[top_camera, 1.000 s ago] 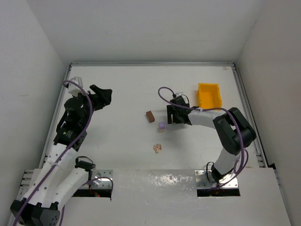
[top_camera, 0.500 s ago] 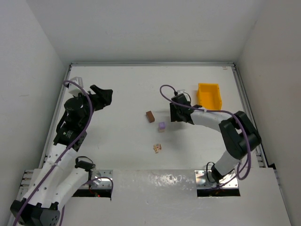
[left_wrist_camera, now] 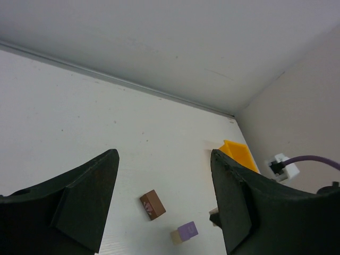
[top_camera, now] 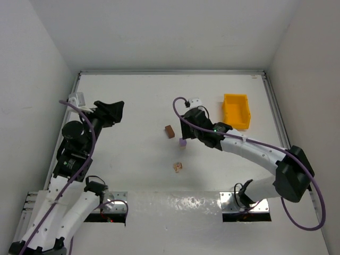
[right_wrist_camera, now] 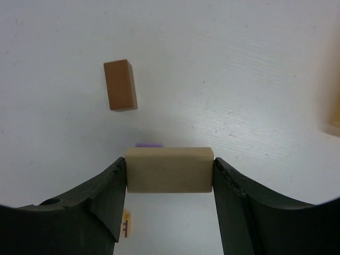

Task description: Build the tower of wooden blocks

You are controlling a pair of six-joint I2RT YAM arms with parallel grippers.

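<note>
Right pincer (right_wrist_camera: 169, 175) clamps tan block (right_wrist_camera: 169, 169) — shifted over purple block (left_wrist_camera: 187, 230); left pincer (left_wrist_camera: 163, 155) spread.

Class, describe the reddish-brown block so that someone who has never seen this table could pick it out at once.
Find the yellow bin at the far right of the table, then move left past the right gripper, which holds a pale tan block. Just beyond it, the reddish-brown block lies alone on the white surface. It is the only dark block there.

Right gripper (right_wrist_camera: 170, 171) now over the purple block (left_wrist_camera: 187, 230), tan block (right_wrist_camera: 169, 175) between jaws.
</note>
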